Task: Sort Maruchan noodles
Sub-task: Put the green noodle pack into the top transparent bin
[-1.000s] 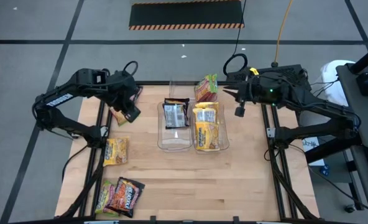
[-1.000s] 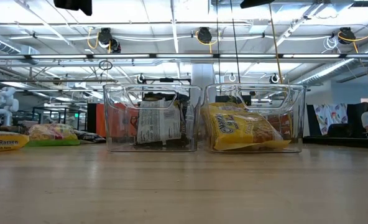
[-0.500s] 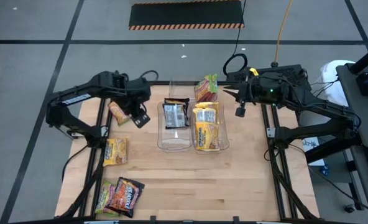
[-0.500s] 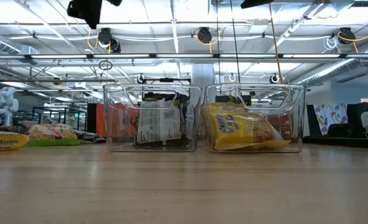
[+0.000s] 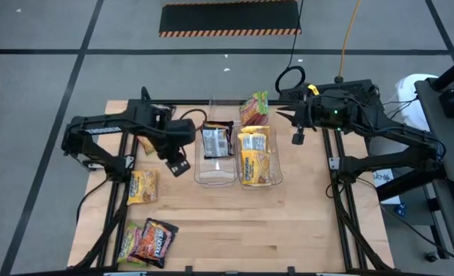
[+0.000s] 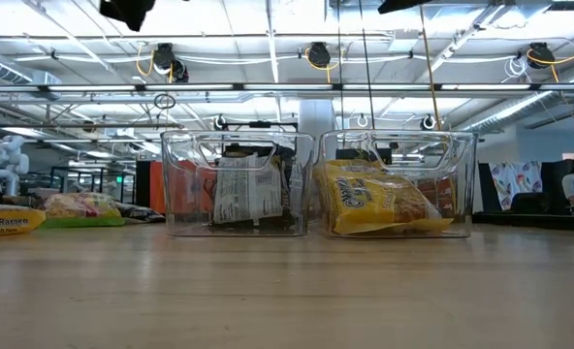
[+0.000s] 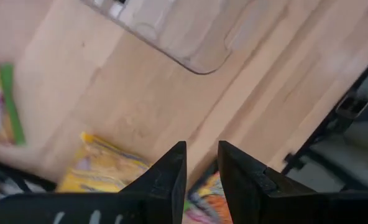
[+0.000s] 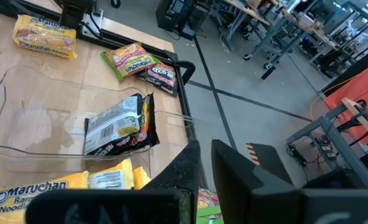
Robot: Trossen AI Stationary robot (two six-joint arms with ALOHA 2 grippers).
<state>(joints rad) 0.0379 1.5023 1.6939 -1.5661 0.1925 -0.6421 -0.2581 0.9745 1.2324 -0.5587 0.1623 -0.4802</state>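
Partly sorted: a dark packet (image 5: 217, 141) in the left bin (image 5: 215, 175), yellow ones (image 5: 254, 156) in the right bin (image 5: 262, 182). Left gripper (image 5: 179, 162) beside the left bin, fingers part open, empty. Right gripper (image 5: 297, 137) parked far right, nearly closed, empty. Still loose: a pink-green packet (image 5: 254, 108) behind the bins, plus a yellow packet (image 5: 142, 186) and others (image 5: 147, 241) on the table's left.

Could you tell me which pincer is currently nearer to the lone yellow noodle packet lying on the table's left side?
Left. The left pincer hovers just beside the yellow packet, between it and the bins. The right pincer is far across the table, beyond both clear bins.
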